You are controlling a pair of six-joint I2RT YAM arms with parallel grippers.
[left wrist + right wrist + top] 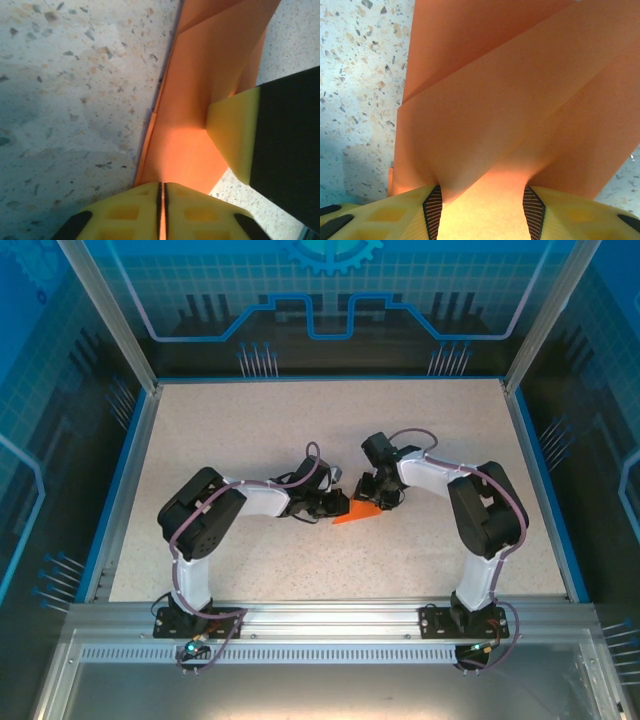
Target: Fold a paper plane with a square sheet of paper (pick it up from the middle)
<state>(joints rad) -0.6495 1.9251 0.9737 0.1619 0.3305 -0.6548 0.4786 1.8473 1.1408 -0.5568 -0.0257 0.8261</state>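
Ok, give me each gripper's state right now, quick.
Left gripper: shut on an edge of the folded orange paper.
Right gripper: open, jaws apart with the paper between them; whether it grips cannot be told.

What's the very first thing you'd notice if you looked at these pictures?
The bright orange paper, folded to a point, jumps out in the middle of the pale speckled table. Close up, the left gripper pinches the paper's edge between its yellow fingers. The right gripper has its yellow fingers apart, with the paper running between them.
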